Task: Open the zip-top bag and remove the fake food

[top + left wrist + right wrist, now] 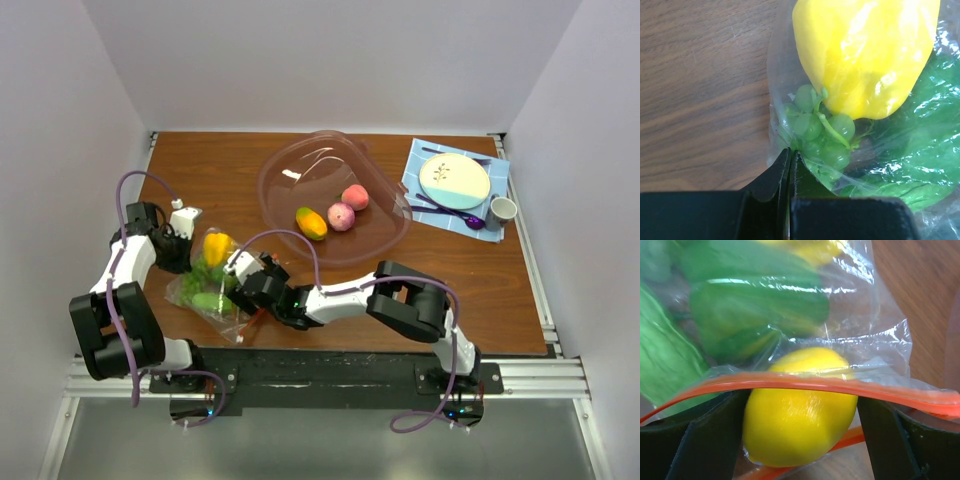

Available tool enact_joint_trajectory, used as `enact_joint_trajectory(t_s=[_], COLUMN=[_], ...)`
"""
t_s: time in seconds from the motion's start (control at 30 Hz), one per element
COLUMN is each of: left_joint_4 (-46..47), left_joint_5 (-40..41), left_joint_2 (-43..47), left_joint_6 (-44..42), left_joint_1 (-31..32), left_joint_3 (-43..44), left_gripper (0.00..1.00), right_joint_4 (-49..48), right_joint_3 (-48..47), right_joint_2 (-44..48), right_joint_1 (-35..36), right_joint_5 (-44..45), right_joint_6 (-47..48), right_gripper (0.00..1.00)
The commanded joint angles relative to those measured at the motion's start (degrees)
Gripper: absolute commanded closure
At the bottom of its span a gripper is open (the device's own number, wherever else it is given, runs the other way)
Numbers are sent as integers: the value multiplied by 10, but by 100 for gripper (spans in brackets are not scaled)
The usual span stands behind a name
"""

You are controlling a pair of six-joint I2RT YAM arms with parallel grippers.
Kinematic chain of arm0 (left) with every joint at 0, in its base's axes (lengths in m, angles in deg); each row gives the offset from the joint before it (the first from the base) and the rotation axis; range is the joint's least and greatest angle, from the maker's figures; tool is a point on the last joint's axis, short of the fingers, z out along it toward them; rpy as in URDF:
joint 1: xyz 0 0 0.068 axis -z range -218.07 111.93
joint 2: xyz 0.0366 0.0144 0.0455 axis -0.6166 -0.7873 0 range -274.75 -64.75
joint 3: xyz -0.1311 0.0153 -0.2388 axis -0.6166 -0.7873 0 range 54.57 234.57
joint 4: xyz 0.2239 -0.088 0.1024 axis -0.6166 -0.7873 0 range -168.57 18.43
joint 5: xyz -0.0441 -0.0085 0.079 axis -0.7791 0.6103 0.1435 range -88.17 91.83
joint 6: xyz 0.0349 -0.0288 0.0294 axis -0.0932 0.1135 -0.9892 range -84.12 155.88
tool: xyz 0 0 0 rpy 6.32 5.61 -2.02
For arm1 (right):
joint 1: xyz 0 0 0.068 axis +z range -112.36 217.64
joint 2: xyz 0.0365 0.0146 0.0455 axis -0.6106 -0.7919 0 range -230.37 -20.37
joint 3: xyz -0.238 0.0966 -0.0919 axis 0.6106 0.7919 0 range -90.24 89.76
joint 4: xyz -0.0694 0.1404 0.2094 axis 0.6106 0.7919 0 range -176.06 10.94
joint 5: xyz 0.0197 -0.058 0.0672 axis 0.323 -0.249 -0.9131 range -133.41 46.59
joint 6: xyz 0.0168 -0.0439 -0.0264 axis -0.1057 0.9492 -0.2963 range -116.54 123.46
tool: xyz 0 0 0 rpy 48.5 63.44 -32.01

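Observation:
The zip-top bag (190, 292) lies at the front left of the table, its orange-red zip strip (805, 382) towards the right arm. Inside it are a yellow pepper (865, 55), green grapes (820, 131) and green pieces (755, 305). My left gripper (789, 153) is shut on the bag's plastic edge beside the grapes; it also shows in the top view (182, 250). My right gripper (802, 407) is in the bag's mouth between the two zip strips, its fingers (705, 440) open on both sides of a yellow lemon (800, 420).
A large clear pinkish bowl (300, 160) stands at the back centre and holds a pink peach, a purple-pink onion and an orange mango (311, 222). A plate (455, 180), a cup (502, 209) and a purple spoon on a blue cloth are at the back right.

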Motion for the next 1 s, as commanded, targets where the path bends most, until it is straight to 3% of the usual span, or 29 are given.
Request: enact_joint_trajectory(t_s=[0.0,0.13,0.23,0.33,0.43,0.53,0.67,0.77,0.83,0.87,0.9,0.97], left_joint_4=[7,8,10,11,13,10,4,-1,-4,-5,-5,-7], left_joint_5=[-8,-6,-4,-4,-5,-8,-10,-6,-4,-4,-6,-8], left_joint_2=[7,5,3,-2,-4,-5,5,13,17,17,17,16], left_joint_6=[-15,-15,-14,-12,-9,-3,-5,-10,-10,-11,-10,-8], left_joint_1=[-6,-6,-6,-6,-5,-6,-5,-5,-5,-6,-6,-5], left_joint_3=[-2,0,2,3,3,2,2,5,6,7,8,10], left_gripper=[100,100,100,100,100,100,100,100,100,100,100,100], right_joint_4=[-25,-74,-64,-43,-17,15,85,135,141,145,148,158], right_joint_3=[31,107,143,166,163,139,83,44,38,36,31,28], right_joint_2=[26,96,170,240,289,303,259,211,191,186,182,178], right_joint_1=[1,1,3,3,-10,-80,-174,-203,-207,-209,-208,-211], right_joint_5=[-23,-42,-58,-66,-47,-31,-57,-62,-62,-59,-54,-42], right_joint_6=[-33,-35,-33,-22,-1,-11,-55,-64,-59,-60,-60,-65], right_gripper=[21,42,52,55,48,46,46,46,36,29,14,2])
